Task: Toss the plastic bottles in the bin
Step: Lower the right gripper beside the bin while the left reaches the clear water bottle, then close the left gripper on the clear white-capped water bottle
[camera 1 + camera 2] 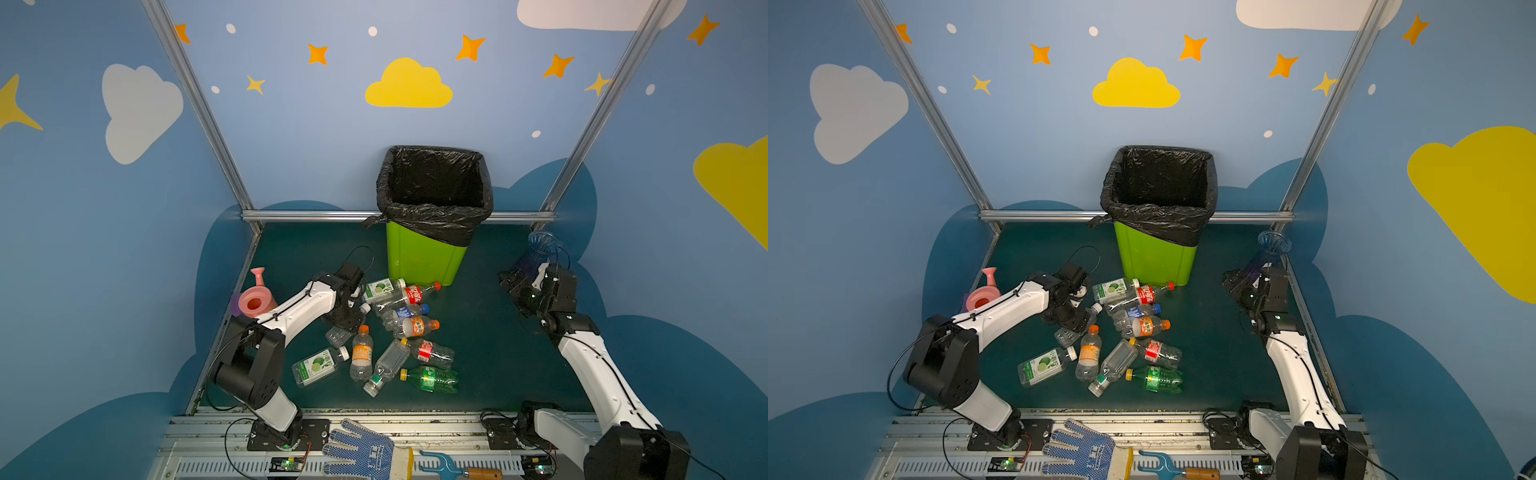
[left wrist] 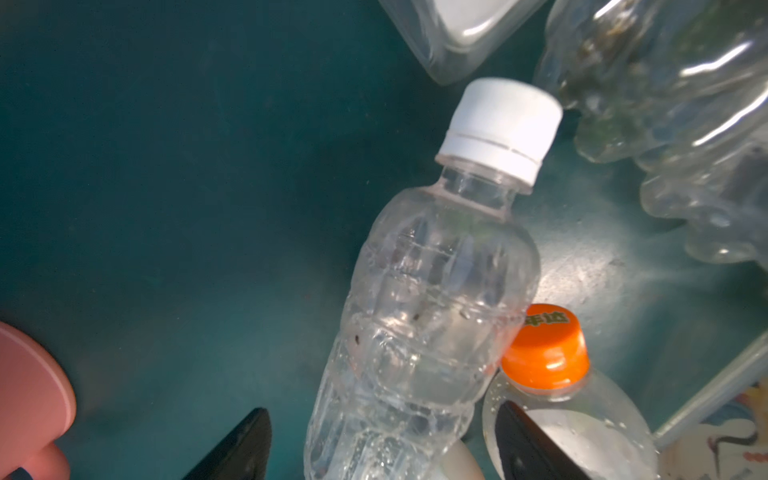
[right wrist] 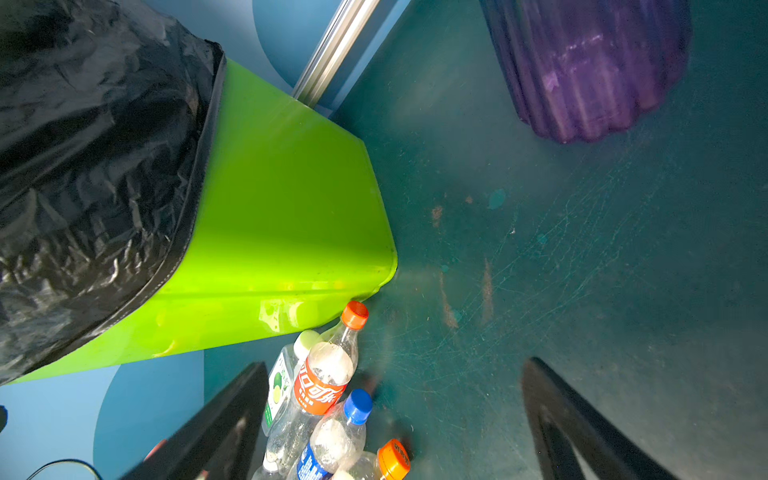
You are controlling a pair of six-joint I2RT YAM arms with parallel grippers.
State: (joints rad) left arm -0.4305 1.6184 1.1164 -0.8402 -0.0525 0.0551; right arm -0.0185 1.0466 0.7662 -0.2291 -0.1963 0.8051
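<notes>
Several plastic bottles [image 1: 395,332] lie in a loose pile on the dark green floor in front of the lime-green bin [image 1: 424,257] with its black bag. My left gripper [image 1: 347,318] is down at the pile's left edge. In the left wrist view it [image 2: 382,409] is open and straddles a clear white-capped bottle [image 2: 436,311], with a gap showing on both sides. An orange-capped bottle [image 2: 544,349] lies against that bottle. My right gripper [image 1: 513,282] hangs open and empty to the right of the bin [image 3: 282,208], above bare floor [image 3: 395,363].
A pink watering can [image 1: 255,299] stands by the left wall, close behind my left arm. A ribbed blue-purple vase [image 1: 540,245] stands in the far right corner behind my right gripper. A blue dotted glove [image 1: 361,451] and a small blue rake [image 1: 444,463] lie on the front rail.
</notes>
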